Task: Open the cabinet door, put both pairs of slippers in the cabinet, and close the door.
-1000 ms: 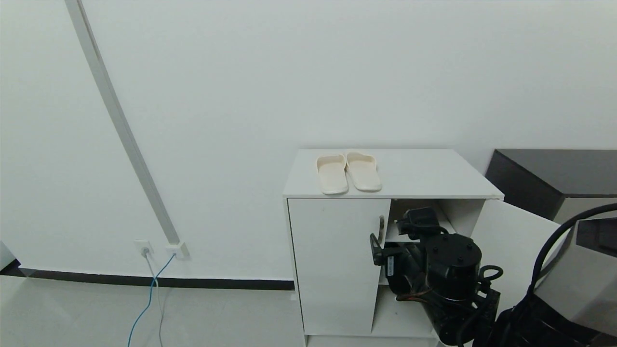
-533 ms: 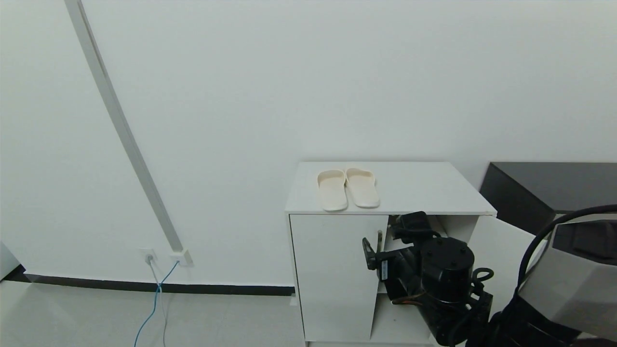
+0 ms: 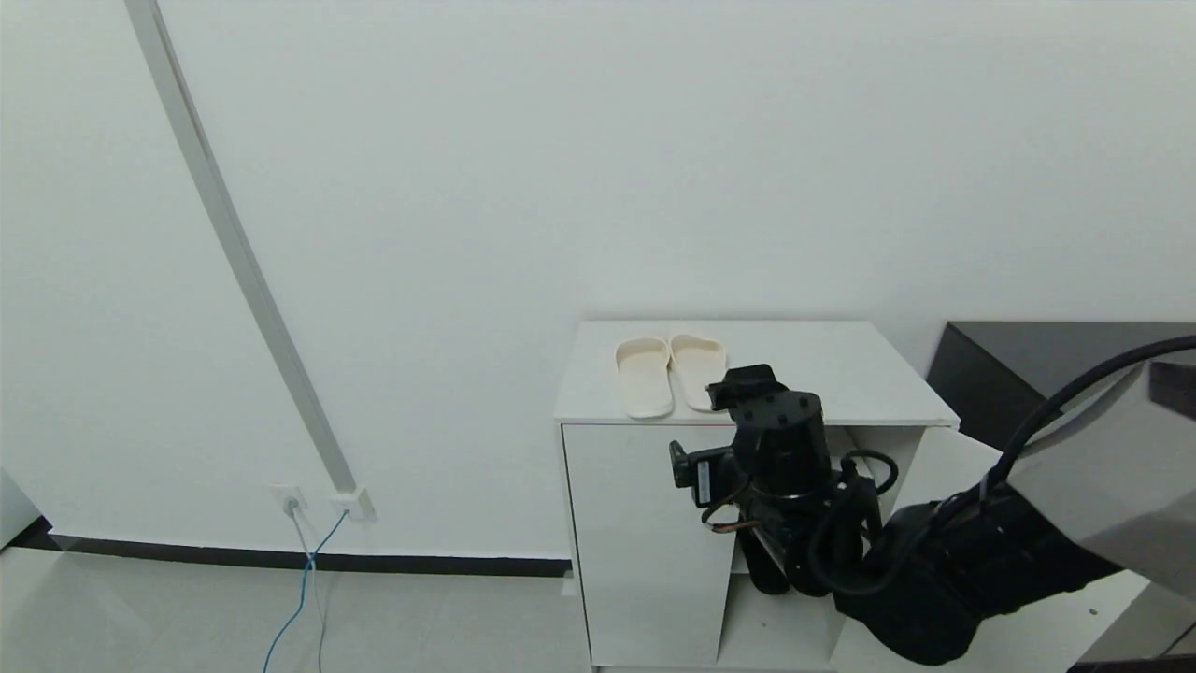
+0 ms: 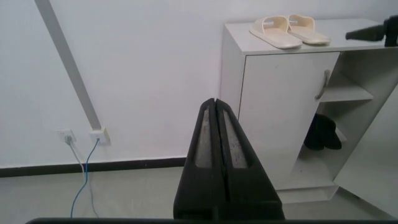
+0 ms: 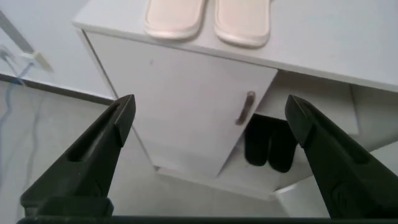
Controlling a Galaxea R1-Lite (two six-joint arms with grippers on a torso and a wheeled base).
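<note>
Your right hand is spread wide and carries nothing. It sits at the height of the cabinet top, just beside the cream slippers, which lie side by side on that top near its left front edge. That reads as a line-up to take this pair. The right door stands swung open, which I take to be so the shelves stay reachable. The left door is closed. The dark slippers stand on a lower shelf inside, so one pair looks done and the cream one is what remains.

Your left hand has its fingers pressed together on nothing. It is held low, well to the left of the cabinet and facing it, probably parked clear of the work.

The cabinet stands against a plain white wall. A grey conduit strip slants down to a wall socket, and a blue cable trails onto the pale floor. A dark unit stands to the right.
</note>
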